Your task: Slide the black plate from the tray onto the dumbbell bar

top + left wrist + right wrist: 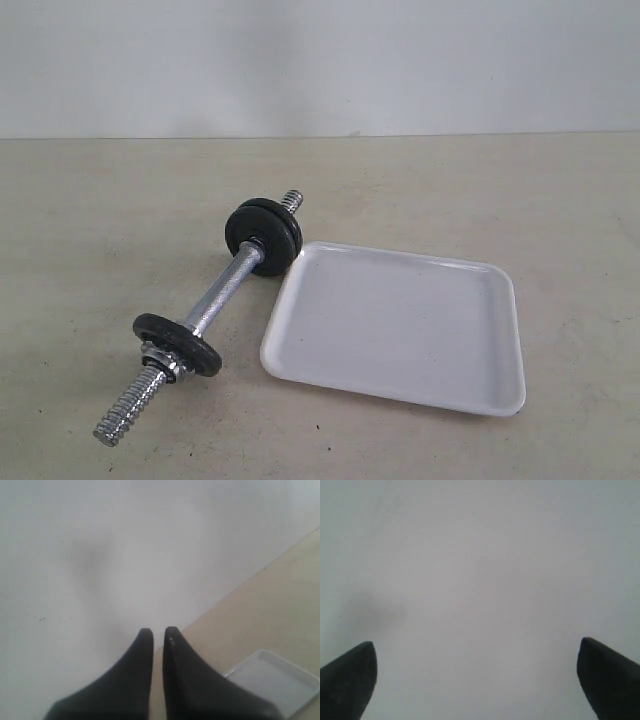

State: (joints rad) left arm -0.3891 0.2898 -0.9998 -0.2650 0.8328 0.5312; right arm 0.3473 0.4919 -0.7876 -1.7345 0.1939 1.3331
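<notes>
The dumbbell bar (225, 294) lies on the tan table, left of the tray (400, 325). One black plate (178, 343) sits on the bar near its near threaded end, held against a chrome collar nut (160, 358). Two more black discs (263, 235) sit at the far end. The white tray holds nothing. Neither gripper shows in the exterior view. My left gripper (158, 632) is shut with nothing between its fingers, raised above the table with a corner of the tray (280, 680) beyond it. My right gripper (476, 647) stands open and empty, facing a plain white wall.
A white wall (320, 60) stands behind the table's far edge. Bare tan tabletop (500, 190) surrounds the bar and the tray.
</notes>
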